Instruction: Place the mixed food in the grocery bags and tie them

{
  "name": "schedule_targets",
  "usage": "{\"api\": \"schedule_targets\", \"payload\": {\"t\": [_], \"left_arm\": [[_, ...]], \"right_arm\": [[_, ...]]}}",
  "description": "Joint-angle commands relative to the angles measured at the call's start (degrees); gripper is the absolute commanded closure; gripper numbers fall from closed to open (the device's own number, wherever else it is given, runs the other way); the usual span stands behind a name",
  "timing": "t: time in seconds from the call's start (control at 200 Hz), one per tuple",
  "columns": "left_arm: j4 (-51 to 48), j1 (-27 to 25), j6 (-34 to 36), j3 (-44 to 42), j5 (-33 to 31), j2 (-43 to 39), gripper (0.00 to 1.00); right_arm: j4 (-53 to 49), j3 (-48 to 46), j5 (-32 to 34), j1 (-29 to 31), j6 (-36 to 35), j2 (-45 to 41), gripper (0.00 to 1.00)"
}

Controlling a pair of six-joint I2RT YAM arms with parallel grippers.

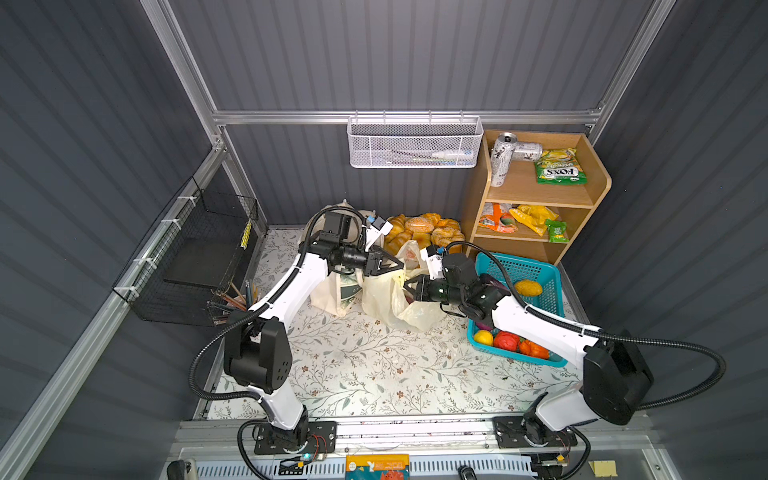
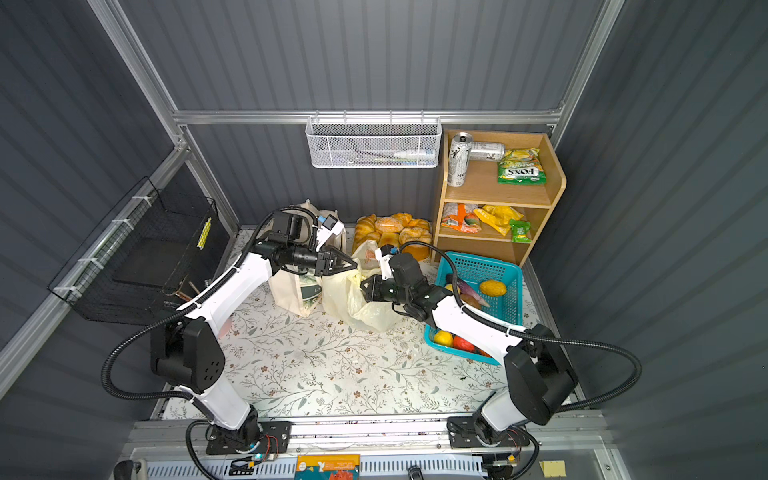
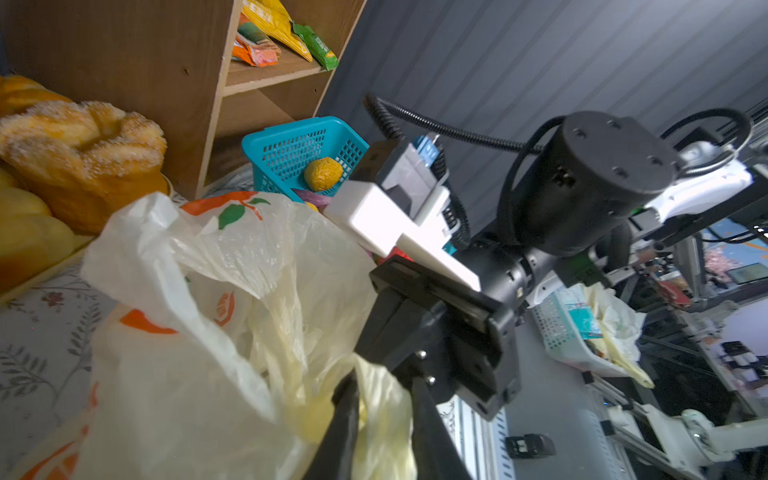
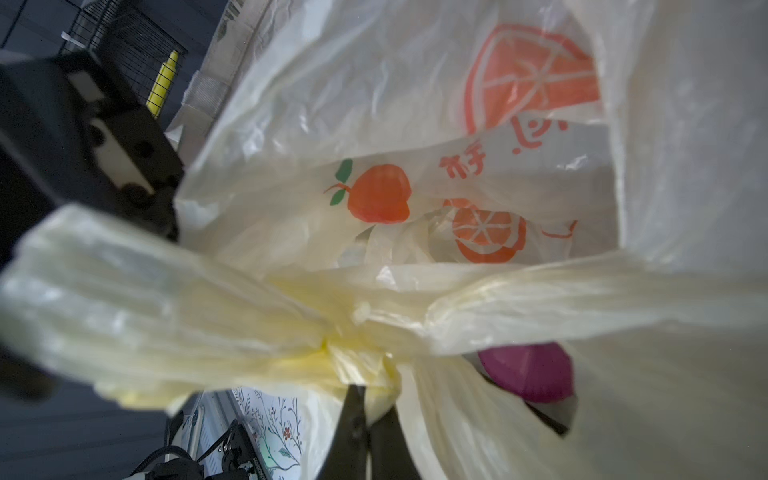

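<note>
Item: cream plastic bag (image 1: 386, 299), handles crossed.
Right gripper (image 4: 365, 395): clamped on twisted handle (image 4: 357, 361) at its fingertips.
Left gripper (image 3: 384, 399): slightly parted, film between fingers.
Purple toy (image 4: 528, 372): bagged, beside right fingers.
Hazard: your crossing slackens; pull hard and film may tear.

Cream plastic bag (image 1: 384, 300), handles bunched, beside upright canvas tote (image 1: 329, 294)

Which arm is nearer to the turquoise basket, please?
The right arm reaches over the basket, the right gripper shut on the bag beside it. The left arm reaches over the tote to the bag's handles.
</note>
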Motion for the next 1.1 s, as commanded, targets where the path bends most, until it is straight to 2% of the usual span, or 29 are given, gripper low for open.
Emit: {"api": "schedule_targets", "payload": {"t": [0.0,0.055,0.21,0.365,0.45,0.6,0.78,0.961,1.096], "left_arm": [[-15.5,0.4,13.0,3.7,2.4,0.5,0.74],[-12.9,0.4,10.8,3.0,3.4,0.0,0.71],[-14.8,0.3,11.3,4.1,1.3,0.9,0.69],[-15.6,-0.5,11.7,3.6,-3.6,0.1,0.68],[-16.0,-1.5,11.8,3.4,-6.2,-0.4,0.64],[-18.6,-4.3,13.2,4.2,-13.8,0.5,0.62],[-20.9,-5.3,14.4,4.3,-16.3,2.2,0.62],[-17.3,-5.3,12.9,3.1,-16.0,-0.1,0.62],[-10.3,-4.7,8.2,0.9,-23.4,-4.9,0.62]], "right_arm": [[-3.3,-0.2,0.2,-0.1,-0.5,0.5,1.00],[-3.2,-0.4,0.2,-0.2,-0.6,0.4,1.00],[-3.2,-0.5,-0.2,-0.2,-0.6,0.2,1.00],[-2.7,-1.0,-0.4,-0.1,-0.3,0.2,1.00],[-2.4,-1.1,-0.5,-0.1,-0.2,0.4,1.00],[-2.0,-1.7,-0.6,-0.1,0.0,0.3,1.00],[-2.1,-2.3,-1.6,-0.1,0.6,-0.6,1.00],[-1.5,-5.4,-1.8,1.4,2.9,-4.3,1.00],[-1.9,-5.9,-0.5,1.6,2.4,-4.9,1.00]]}}
